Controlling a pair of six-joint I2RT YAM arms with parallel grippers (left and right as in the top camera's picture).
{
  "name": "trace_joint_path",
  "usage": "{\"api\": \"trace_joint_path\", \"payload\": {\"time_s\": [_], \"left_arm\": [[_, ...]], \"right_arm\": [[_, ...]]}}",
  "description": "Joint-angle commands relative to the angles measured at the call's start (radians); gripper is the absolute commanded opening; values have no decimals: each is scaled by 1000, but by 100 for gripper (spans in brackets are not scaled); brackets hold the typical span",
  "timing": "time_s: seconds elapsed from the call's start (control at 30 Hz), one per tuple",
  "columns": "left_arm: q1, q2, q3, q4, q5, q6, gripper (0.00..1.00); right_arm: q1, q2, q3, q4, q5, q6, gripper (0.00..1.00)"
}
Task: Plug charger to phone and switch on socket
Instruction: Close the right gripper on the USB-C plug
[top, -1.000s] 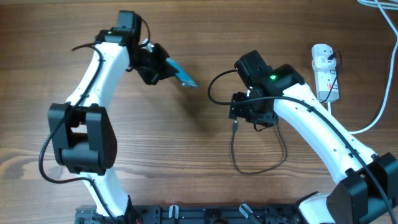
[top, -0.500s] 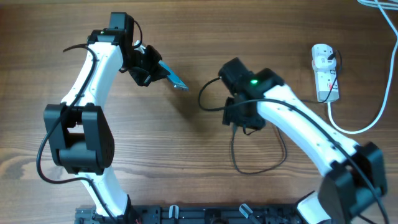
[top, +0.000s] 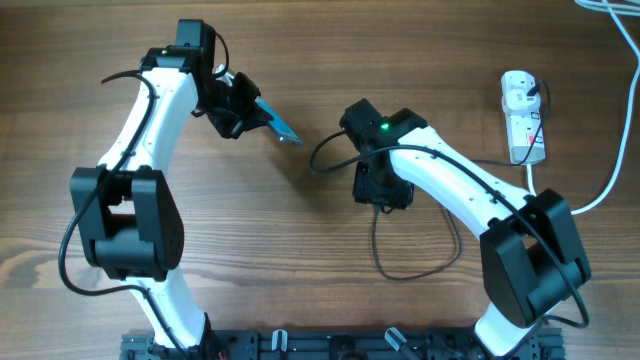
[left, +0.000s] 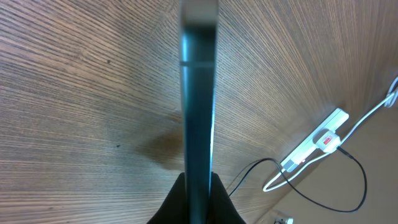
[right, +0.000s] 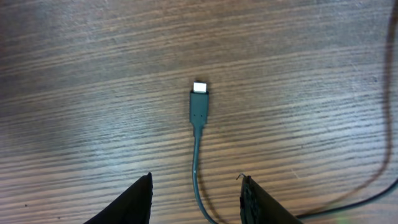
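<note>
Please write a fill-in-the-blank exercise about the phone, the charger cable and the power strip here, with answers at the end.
Of the left claw and the right claw, the ___ one holds the small flat smartphone with the cyan-blue screen.
The small dark plug tip of the thin black flexible cable lies on the wooden table, plugged into ___.
The right claw's jaws stand ___, either side of that cable.
The white oblong plastic power strip carries a ___ switch mark.
Answers: left; nothing; open; red.

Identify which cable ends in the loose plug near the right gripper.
The thin black charger: its plug tip lies free ahead of the open right gripper. The thicker white lead runs from the socket.
</note>
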Motion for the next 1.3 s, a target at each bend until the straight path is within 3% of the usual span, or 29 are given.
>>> {"api": "trace_joint_path", "payload": {"time_s": [0.0, 0.3, 0.47, 0.8, 0.9, 1.27], "left_arm": [[2, -25, 17, -4, 0, 24, 4], [2, -25, 17, -8, -1, 24, 4], [2, -25, 17, -8, -1, 24, 4], [2, -25, 17, -8, 0, 23, 4], [2, -25, 17, -8, 0, 23, 4], [2, -25, 17, -8, 0, 23, 4]], "right_arm": [[-1, 14, -10, 17, -8, -16, 46], [-1, 14, -157, 160, -27, -12, 47], [-1, 14, -185, 213, -27, 0, 42], [0, 14, -219, 229, -38, 23, 37], [0, 14, -219, 240, -35, 24, 32], [13, 15, -268, 298, -39, 25, 32]]}}
